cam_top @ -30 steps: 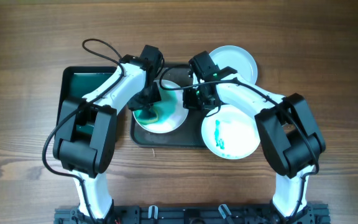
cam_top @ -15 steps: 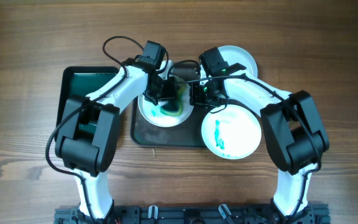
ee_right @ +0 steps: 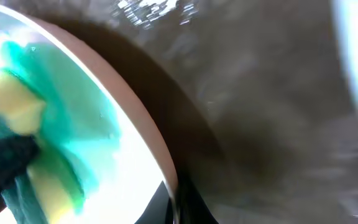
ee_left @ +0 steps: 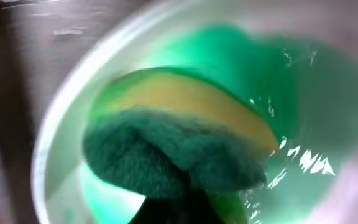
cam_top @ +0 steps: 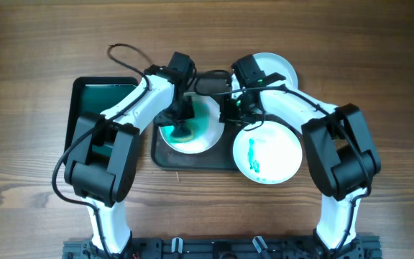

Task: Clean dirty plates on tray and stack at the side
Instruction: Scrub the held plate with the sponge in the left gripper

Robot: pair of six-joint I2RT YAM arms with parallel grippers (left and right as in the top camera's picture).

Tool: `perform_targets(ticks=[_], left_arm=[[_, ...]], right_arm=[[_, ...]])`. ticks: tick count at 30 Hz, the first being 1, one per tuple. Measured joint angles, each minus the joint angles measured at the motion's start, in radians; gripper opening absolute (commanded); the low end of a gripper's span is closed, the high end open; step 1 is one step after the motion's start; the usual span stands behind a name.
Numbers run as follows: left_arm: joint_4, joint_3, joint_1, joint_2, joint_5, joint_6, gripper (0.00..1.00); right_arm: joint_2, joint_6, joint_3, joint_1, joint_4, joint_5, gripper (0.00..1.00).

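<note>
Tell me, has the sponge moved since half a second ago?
Yes. The sponge has slid down-left across the plate, away from the far rim of the tray and toward its near one.

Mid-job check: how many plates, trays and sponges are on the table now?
Plates: 3, one partly smeared with teal, one with a teal streak, one at the back right
Trays: 2, dark grey tray and black tray
Sponge: 1
Total: 6
</note>
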Motion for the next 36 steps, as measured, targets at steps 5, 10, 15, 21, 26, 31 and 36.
perform_targets(ticks=[5,10,15,21,26,31,36], left_arm=[[0.007,-0.005,-0.041,0.000,0.183,0.451,0.04],[0.050,-0.005,-0.054,0.000,0.072,0.571,0.04],[0.188,-0.011,-0.076,0.000,-0.119,0.338,0.04],[0.149,-0.012,-0.074,0.000,-0.152,-0.127,0.04],[0.087,-0.006,-0.068,0.000,-0.098,-0.452,0.04],[0.097,-0.006,-0.067,0.000,-0.091,-0.730,0.04],[0.072,-0.004,-0.077,0.000,-0.172,-0.795,0.04]], right_arm=[[0.000,-0.010,0.000,-0.013,-0.003,-0.003,0.04],[0.000,-0.008,0.000,-0.012,0.000,-0.003,0.04],[0.000,0.024,-0.008,-0.016,0.043,0.001,0.04],[0.000,0.028,-0.010,-0.016,0.044,0.000,0.04],[0.000,0.018,-0.012,-0.016,0.042,-0.005,0.04],[0.000,0.017,-0.013,-0.016,0.042,-0.007,0.04],[0.000,0.017,-0.014,-0.013,0.042,-0.012,0.04]])
